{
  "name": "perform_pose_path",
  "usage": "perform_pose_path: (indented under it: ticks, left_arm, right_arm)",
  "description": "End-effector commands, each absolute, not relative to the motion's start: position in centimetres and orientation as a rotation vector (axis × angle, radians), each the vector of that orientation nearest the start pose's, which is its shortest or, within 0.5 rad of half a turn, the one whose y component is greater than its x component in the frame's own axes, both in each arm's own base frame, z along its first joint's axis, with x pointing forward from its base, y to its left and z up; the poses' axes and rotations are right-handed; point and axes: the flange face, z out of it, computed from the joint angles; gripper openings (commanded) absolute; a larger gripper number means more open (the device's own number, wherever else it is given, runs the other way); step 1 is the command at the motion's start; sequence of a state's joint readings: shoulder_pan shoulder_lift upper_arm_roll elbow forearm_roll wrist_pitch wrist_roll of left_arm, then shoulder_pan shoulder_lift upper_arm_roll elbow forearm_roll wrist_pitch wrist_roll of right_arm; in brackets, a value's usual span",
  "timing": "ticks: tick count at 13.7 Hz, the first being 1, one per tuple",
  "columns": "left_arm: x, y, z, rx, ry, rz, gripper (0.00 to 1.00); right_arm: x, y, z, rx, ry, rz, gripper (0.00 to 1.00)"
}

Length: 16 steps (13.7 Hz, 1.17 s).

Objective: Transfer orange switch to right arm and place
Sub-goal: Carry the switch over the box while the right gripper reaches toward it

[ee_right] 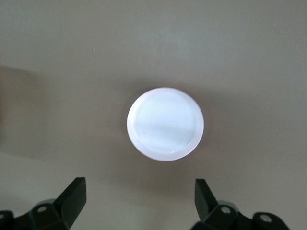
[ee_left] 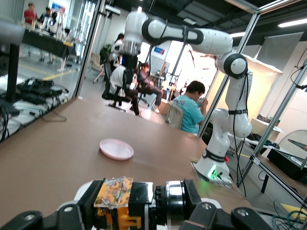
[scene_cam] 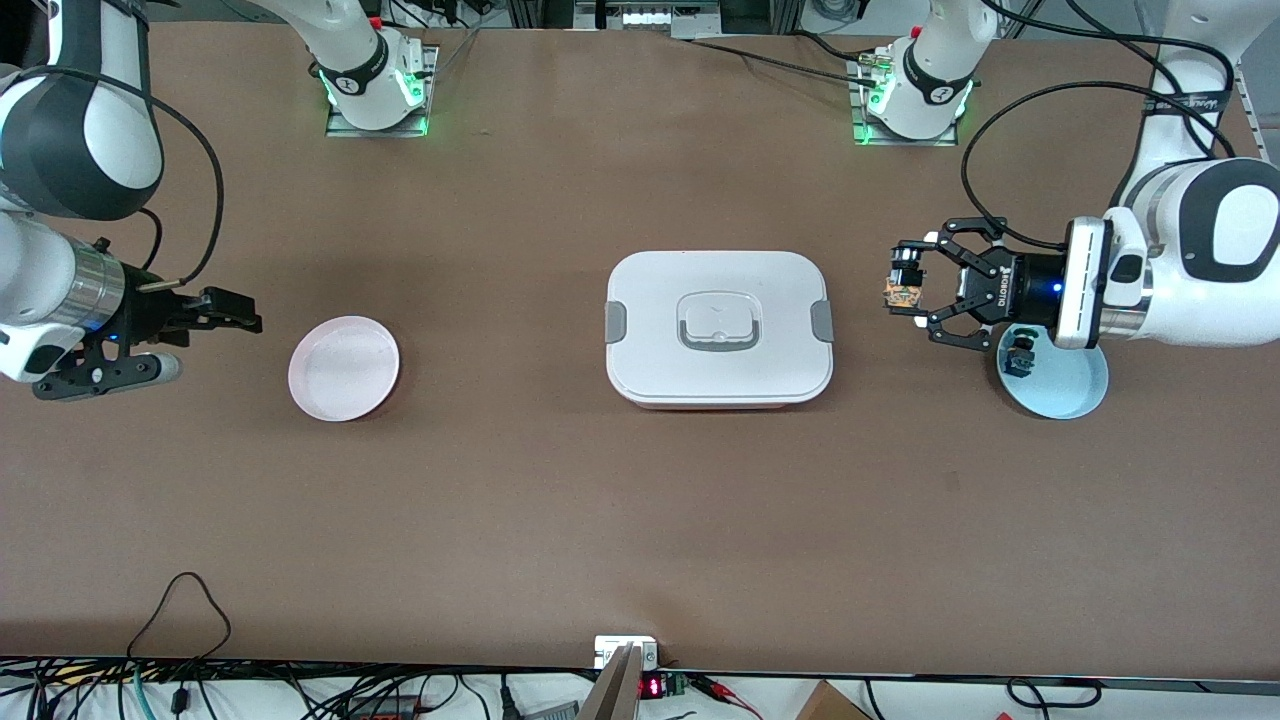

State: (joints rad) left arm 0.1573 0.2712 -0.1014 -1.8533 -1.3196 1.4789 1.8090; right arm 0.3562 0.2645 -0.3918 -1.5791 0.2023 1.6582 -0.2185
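- left gripper [scene_cam: 908, 296] is clamped on the orange switch [scene_cam: 901, 294], held up in the air and turned sideways, over bare tabletop [scene_cam: 640, 520] between the white lidded box [scene_cam: 718, 328] and the blue plate [scene_cam: 1060, 380], at the left arm's end.
- left wrist view confirms it: orange body with a silvery end pinched between the fingers [ee_left: 139, 199], black cap next to it.
- blue plate sits just under the left wrist and holds one other small dark part [scene_cam: 1019, 362]; too small to say what it is.
- right gripper [scene_cam: 215, 340] hangs with jaws wide apart and nothing in them, over the tabletop near the right arm's end, just beside the pink plate [scene_cam: 344, 367].
- right wrist view looks straight down: the pink plate is empty and both fingertips [ee_right: 74, 194] stand well apart.
- white lidded box is mid-table, lid on, between the two grippers.
- progress as i read it: pickup done, switch is off the table and secure in the left claw. handover not done; the two grippers are well apart, with the box between them.
- left to do: bring the grippers together, right closes on the switch, left lets go, then place. pink plate looks like the likely target, but that's a guess.
- risk: part is tiny, little free surface for the second grip.
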Motion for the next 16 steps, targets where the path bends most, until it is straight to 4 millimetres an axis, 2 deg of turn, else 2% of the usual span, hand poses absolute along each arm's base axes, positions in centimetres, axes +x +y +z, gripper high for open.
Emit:
perform_pose_path:
  ticks: [1, 4, 7, 10, 12, 13, 15, 16]
  left_arm:
    - [59.2, -9.7, 41.3, 1.271, -1.155, 0.853, 0.00]
    - [58.7, -13.5, 39.9, 1.214, -1.152, 0.795, 0.00]
    - [58.1, -16.6, 39.5, 1.175, -1.148, 0.767, 0.00]
    - [57.9, -18.7, 38.6, 1.130, -1.150, 0.778, 0.00]
    - [58.2, -19.4, 38.2, 1.084, -1.139, 0.855, 0.00]
    - [58.2, -19.7, 38.0, 1.072, -1.136, 0.877, 0.00]
    - [58.1, -20.4, 37.9, 1.068, -1.133, 0.876, 0.00]
    - [58.1, -20.6, 37.9, 1.064, -1.131, 0.876, 0.00]
  right_arm:
    - [58.3, 1.9, 46.9, -2.868, -0.136, 0.250, 1.00]
    - [56.0, 2.5, 45.5, -2.699, -0.081, 0.274, 1.00]
    - [52.7, 3.2, 41.1, -2.366, -0.111, 0.254, 1.00]
    - [50.7, 5.6, 38.5, -2.025, -0.081, 0.202, 1.00]
    - [49.9, 8.9, 38.2, -1.808, -0.030, 0.172, 1.00]
    - [49.7, 11.2, 38.4, -1.729, -0.003, 0.158, 1.00]
    - [49.8, 15.2, 39.1, -1.620, 0.062, 0.107, 1.00]
    - [49.8, 17.8, 39.6, -1.602, 0.094, 0.073, 1.00]
